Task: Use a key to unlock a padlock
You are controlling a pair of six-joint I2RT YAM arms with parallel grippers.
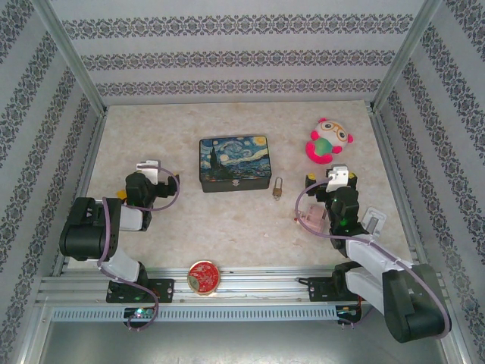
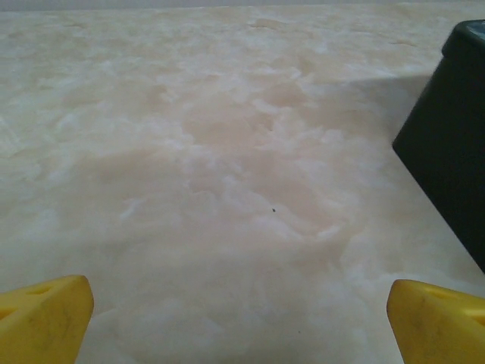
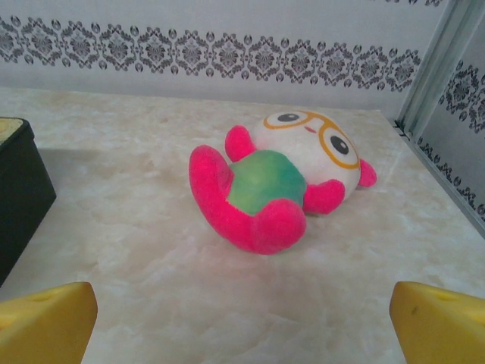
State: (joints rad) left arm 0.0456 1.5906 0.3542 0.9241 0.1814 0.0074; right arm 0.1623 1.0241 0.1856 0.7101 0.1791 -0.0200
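Observation:
The small brass padlock (image 1: 279, 189) with its thin silvery shackle lies on the marble-look table, just right of the box's front right corner. I cannot make out the key. My left gripper (image 1: 151, 173) sits low at the table's left, open, its yellow fingertips (image 2: 45, 315) wide apart over bare table (image 2: 227, 152). My right gripper (image 1: 331, 178) is to the right of the padlock, also open, its yellow fingertips (image 3: 45, 318) spread with nothing between them, and it faces the plush toy.
A Starry Night box (image 1: 233, 163) stands mid-table, and its dark side shows at the edge of the left wrist view (image 2: 455, 152). A pink and green plush toy (image 3: 280, 178) lies at the back right. A red round disc (image 1: 203, 275) rests on the front rail. Patterned walls enclose the table.

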